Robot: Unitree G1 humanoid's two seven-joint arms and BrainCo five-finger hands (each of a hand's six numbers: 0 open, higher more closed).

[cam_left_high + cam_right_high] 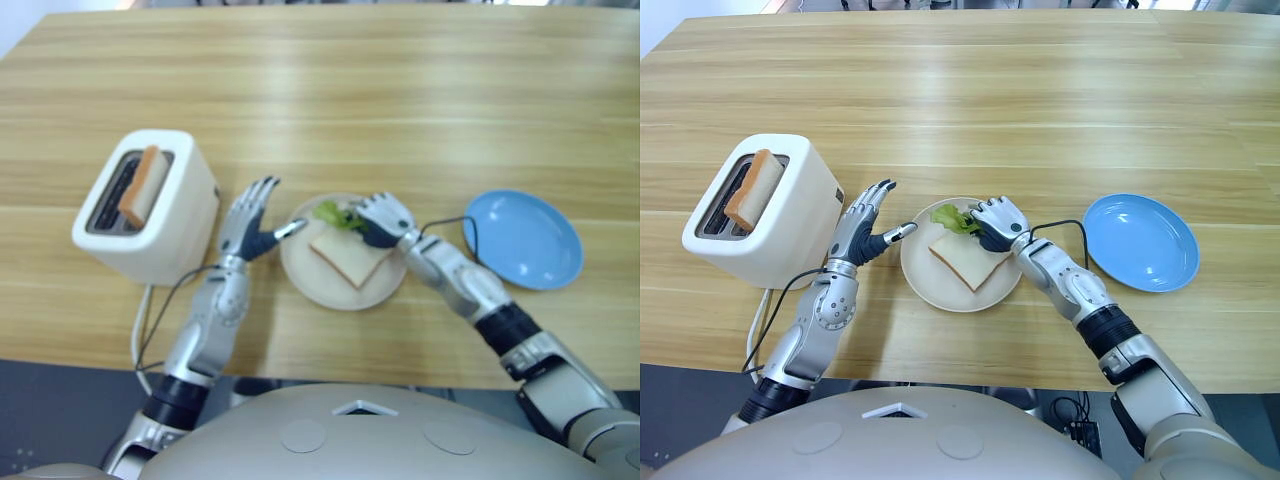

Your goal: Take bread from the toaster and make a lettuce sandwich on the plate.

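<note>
A white toaster [755, 210] stands at the left with one slice of bread [752, 187] upright in its slot. A cream plate [925, 283] in the middle holds a bread slice [967, 260], and a green lettuce leaf [954, 218] lies at that slice's far edge. My right hand [1002, 224] is over the plate's far right part, fingers curled on the lettuce. My left hand [864, 235] is between toaster and plate, fingers spread, holding nothing, one fingertip near the plate's left rim.
A blue plate [1140, 242] lies bare to the right of the cream plate. The toaster's cable [765, 318] runs down to the table's front edge. A dark cable [1065, 228] loops by my right wrist. The wooden table [970, 90] stretches far behind.
</note>
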